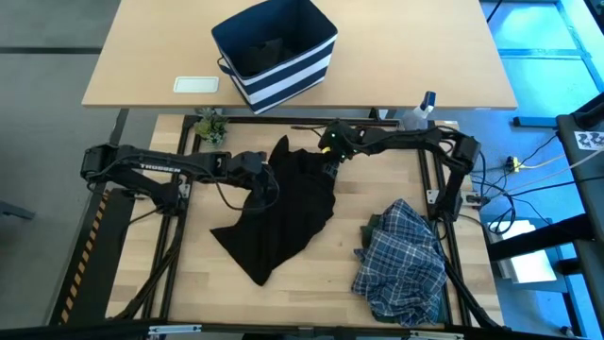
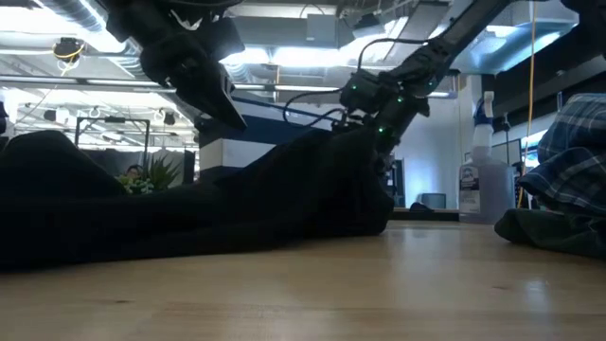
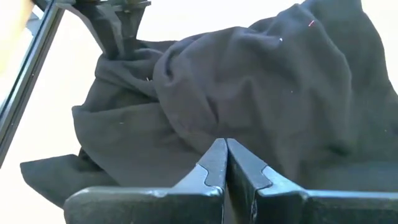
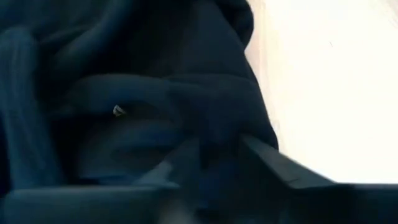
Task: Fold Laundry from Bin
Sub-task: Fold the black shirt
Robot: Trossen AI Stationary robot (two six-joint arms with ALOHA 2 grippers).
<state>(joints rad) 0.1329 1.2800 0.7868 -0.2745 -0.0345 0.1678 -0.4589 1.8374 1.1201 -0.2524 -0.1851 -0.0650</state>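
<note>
The black garment lies crumpled on the surface, slack between the two grippers, its loose tail trailing away from both toward the near edge. The left gripper sits at the garment's left edge, fingers pressed fully together; whether they pinch cloth I cannot tell. The right gripper is buried in the cloth at its far right corner, fingers part-way closed with fabric bunched between them; whether it has a firm hold is unclear. Beyond the right gripper, nearer the front, the plaid shirt lies heaped; the bin stands well behind both. To do this step well, I judge each gripper needs a single layer at a corner, then both should draw apart evenly to flatten the cloth before folding.
</note>
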